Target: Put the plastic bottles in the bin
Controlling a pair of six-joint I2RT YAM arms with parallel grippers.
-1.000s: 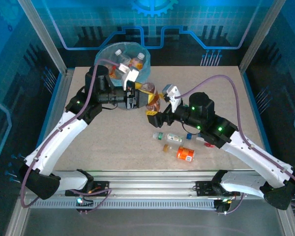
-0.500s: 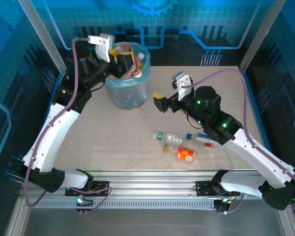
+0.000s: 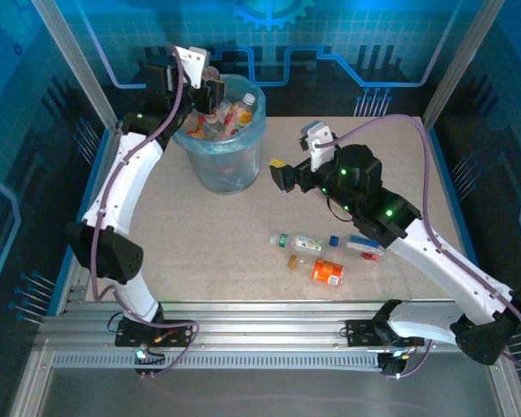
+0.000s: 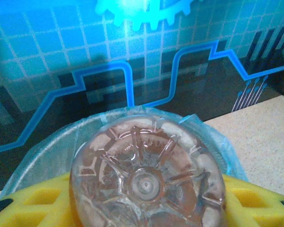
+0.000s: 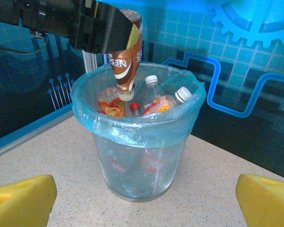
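A few loose bottles (image 3: 317, 259) lie lower centre. My right gripper (image 3: 280, 176) hangs wide open and empty. A second on, my left gripper (image 3: 207, 89) has swung the brown-drink bottle (image 5: 125, 59) over the bin (image 3: 243, 139), upper left, gripped cap-down. Basically ready to drop.

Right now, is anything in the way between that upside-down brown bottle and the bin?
Nothing visible. The left gripper holds the brown drink bottle cap-down right over the open mouth of the bin; below it lie only the bottles already inside.
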